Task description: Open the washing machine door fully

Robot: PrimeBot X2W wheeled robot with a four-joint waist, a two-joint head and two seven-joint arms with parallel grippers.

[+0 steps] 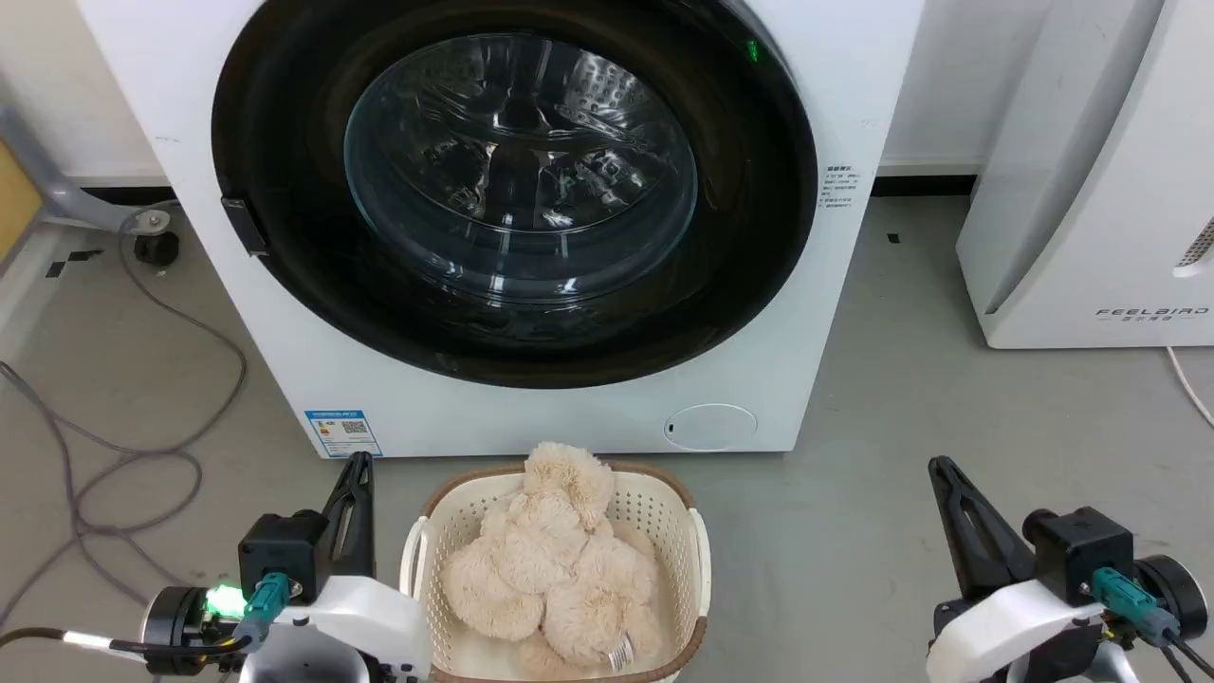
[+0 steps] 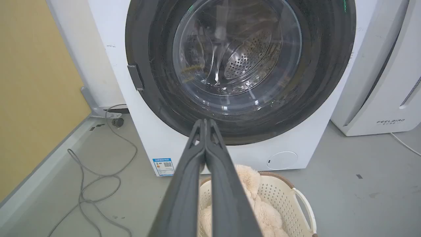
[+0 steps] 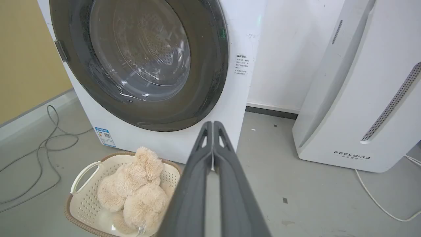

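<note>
Left hand (image 1: 358, 467) and right hand (image 1: 939, 467), low and near, fingers pressed together, empty; door (image 1: 517, 180) shut flush on washer (image 1: 531, 417), well ahead; likely best approach: hook left-rim tab (image 1: 245, 226), pull outward in a wide arc, clear of basket (image 1: 654, 512).

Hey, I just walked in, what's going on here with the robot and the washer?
Nothing is being handled yet. The washing machine door is closed flush on the washing machine. The left gripper and right gripper hang low in front, fingers pressed together, touching nothing. A basket holding a plush toy sits on the floor between them, just before the machine.
</note>
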